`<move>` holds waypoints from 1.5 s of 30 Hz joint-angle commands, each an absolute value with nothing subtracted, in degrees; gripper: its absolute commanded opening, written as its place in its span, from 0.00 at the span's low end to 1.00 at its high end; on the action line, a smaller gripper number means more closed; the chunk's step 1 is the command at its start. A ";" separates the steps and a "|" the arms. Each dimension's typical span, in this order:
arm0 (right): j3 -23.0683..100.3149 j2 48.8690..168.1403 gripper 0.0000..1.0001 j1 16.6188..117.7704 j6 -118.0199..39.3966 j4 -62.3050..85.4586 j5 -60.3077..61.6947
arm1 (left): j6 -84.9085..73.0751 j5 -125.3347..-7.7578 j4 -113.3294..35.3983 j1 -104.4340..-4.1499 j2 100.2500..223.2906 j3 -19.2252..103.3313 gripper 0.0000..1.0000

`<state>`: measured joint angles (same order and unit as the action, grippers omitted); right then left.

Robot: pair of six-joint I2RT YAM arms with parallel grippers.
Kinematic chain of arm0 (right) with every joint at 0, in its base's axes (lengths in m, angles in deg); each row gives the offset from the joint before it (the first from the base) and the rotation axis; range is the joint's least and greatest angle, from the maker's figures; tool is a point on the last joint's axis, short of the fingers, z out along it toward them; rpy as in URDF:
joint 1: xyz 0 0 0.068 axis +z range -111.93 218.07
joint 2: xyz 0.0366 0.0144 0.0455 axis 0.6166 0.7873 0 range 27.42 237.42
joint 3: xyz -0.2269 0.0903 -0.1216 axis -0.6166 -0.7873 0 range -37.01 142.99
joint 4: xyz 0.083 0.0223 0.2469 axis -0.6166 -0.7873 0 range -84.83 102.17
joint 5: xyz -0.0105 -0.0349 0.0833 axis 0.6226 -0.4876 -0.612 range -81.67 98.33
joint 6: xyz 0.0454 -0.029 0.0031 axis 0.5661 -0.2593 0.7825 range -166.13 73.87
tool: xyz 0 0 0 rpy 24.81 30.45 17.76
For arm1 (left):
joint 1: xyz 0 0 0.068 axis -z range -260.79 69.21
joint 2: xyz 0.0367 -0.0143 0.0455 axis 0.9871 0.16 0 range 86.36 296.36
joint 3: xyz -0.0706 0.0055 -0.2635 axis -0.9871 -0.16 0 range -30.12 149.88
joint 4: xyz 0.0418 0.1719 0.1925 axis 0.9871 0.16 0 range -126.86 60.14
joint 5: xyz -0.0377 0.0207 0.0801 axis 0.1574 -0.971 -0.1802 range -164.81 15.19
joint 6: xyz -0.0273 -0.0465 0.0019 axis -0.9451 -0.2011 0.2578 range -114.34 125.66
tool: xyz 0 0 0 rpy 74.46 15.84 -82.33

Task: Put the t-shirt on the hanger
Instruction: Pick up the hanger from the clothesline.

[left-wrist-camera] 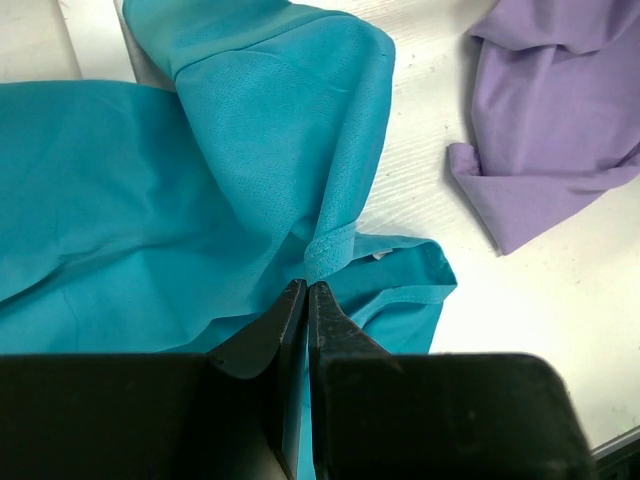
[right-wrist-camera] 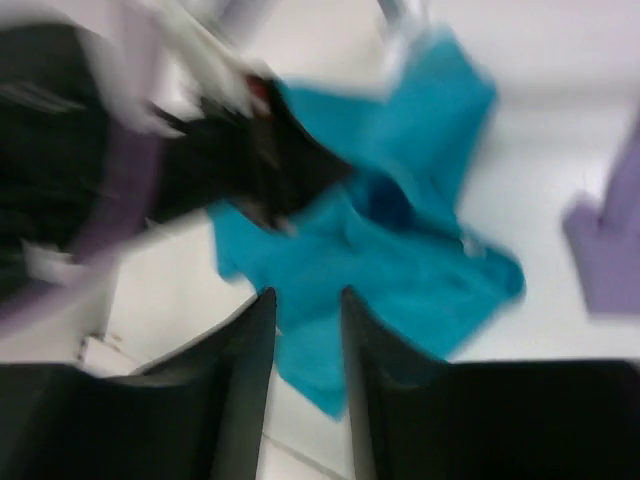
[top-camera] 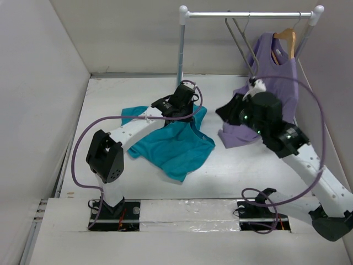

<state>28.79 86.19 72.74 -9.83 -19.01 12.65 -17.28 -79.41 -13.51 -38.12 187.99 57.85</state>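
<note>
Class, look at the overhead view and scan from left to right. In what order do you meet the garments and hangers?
teal t-shirt → grey hanger → wooden hanger. The purple top is left out because it stretches across the width of both hangers.

t-shirt (top-camera: 171, 146) on table (top-camera: 110, 105) centre, sleeveless top (top-camera: 278, 66) to its right, hanger (top-camera: 235, 38) on rail (top-camera: 220, 15) behind
</note>
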 commanded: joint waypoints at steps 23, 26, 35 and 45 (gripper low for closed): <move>99.92 128.40 0.72 48.88 -40.33 -32.12 14.84 | -14.73 -78.15 -18.67 -37.90 186.82 56.98 0.00; 98.35 129.11 0.68 48.88 -40.06 -32.39 16.06 | -14.73 -78.15 -18.67 -37.90 187.00 56.98 0.00; 96.23 131.13 0.49 47.82 -37.95 -32.47 15.90 | -14.81 -77.97 -18.67 -37.90 187.26 57.16 0.00; 95.62 131.66 0.44 47.82 -37.95 -32.13 17.91 | -14.90 -77.97 -18.23 -37.90 187.44 57.42 0.00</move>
